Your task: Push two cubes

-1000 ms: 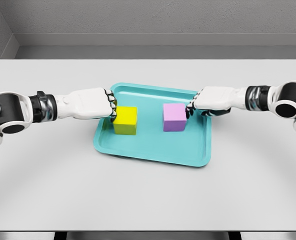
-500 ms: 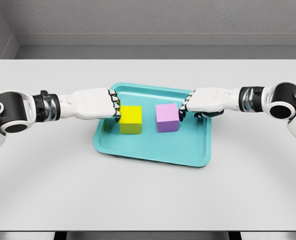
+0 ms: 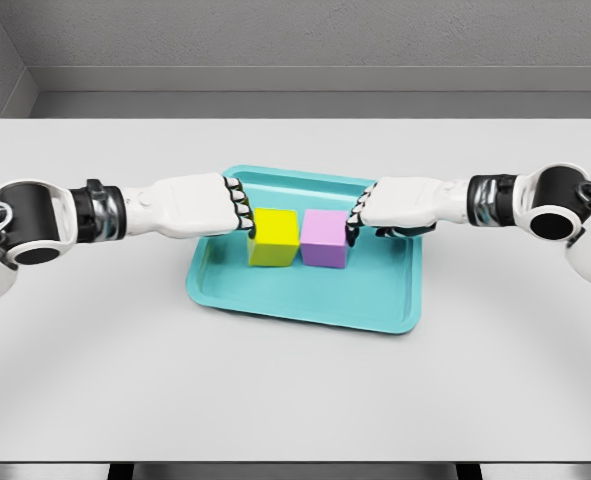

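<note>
Now the large light grey rectangular table (image 3: 295,390) is filling most of the head view, and behind it a grey wall (image 3: 305,35) is closing the room, with a darker grey strip where it is meeting the far edge of the table. On the middle of the table a shallow teal rectangular tray (image 3: 275,305) is lying, turned slightly so that its right side is sitting lower in the picture.

Both white arms are reaching in from the sides and are meeting over the tray. The left hand (image 3: 197,208) is coming from the left with its fingers curled into a fist; it is holding nothing, and its knuckles are pressing against the left face of the yellow cube (image 3: 274,237). The right hand (image 3: 397,203) is coming from the right, also curled closed around nothing, and its knuckles are touching the right face of the light purple cube (image 3: 326,238).

Both cubes are standing on the floor of the tray, in its upper middle part. They are sitting side by side, the yellow one on the left, and their inner faces are touching or almost touching; I cannot tell which.
</note>
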Robot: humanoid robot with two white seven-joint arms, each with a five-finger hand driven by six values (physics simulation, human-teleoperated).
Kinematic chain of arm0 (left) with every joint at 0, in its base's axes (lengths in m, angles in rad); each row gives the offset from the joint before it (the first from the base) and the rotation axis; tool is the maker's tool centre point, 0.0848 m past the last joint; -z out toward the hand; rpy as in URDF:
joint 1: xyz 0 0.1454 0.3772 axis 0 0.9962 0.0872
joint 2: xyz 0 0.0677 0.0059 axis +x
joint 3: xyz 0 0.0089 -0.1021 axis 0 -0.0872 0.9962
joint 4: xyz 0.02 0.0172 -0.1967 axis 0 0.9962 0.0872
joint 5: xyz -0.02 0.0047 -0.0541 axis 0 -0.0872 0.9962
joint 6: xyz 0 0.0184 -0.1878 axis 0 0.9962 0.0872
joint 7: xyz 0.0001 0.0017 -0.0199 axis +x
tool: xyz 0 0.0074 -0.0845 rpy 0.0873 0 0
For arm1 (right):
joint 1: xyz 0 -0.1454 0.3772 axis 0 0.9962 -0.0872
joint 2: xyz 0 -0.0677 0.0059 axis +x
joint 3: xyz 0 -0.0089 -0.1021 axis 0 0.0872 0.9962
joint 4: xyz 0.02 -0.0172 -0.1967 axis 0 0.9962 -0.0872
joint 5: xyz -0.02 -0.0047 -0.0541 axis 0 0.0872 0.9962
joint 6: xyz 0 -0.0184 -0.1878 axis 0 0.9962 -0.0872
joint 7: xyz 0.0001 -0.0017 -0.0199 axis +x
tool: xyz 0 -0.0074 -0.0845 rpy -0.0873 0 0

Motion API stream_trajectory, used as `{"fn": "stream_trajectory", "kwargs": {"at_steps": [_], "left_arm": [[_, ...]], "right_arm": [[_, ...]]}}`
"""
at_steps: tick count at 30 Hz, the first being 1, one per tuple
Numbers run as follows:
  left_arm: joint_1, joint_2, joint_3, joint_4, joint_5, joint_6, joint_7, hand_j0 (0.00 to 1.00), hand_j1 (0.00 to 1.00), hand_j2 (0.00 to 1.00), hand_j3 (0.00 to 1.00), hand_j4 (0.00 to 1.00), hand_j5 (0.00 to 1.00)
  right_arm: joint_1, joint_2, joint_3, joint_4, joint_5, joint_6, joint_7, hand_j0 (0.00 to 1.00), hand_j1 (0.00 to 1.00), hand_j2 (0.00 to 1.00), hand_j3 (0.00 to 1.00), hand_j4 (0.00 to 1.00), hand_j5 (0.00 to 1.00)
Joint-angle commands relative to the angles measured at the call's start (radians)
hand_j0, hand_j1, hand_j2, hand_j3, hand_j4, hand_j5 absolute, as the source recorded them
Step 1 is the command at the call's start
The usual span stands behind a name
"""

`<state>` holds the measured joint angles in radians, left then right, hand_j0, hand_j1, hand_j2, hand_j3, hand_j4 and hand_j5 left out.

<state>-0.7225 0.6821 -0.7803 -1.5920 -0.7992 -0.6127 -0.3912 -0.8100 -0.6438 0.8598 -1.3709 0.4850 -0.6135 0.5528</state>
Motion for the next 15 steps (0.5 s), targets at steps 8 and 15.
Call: {"fn": "stream_trajectory", "kwargs": {"at_steps": [8,15], "left_arm": [[0.012,0.002,0.035,0.007,0.003,0.002,0.0,0.72,0.72,0.72,0.72,0.72,0.72],[0.018,0.013,0.059,0.027,0.005,0.002,0.002,0.75,0.75,0.75,0.75,0.75,0.75]], "right_arm": [[0.0,-0.002,-0.001,0.018,-0.003,0.003,-0.001,0.58,0.58,0.58,0.58,0.58,0.58],[0.0,-0.004,-0.001,0.046,-0.003,0.003,-0.001,0.58,0.58,0.58,0.58,0.58,0.58]]}}
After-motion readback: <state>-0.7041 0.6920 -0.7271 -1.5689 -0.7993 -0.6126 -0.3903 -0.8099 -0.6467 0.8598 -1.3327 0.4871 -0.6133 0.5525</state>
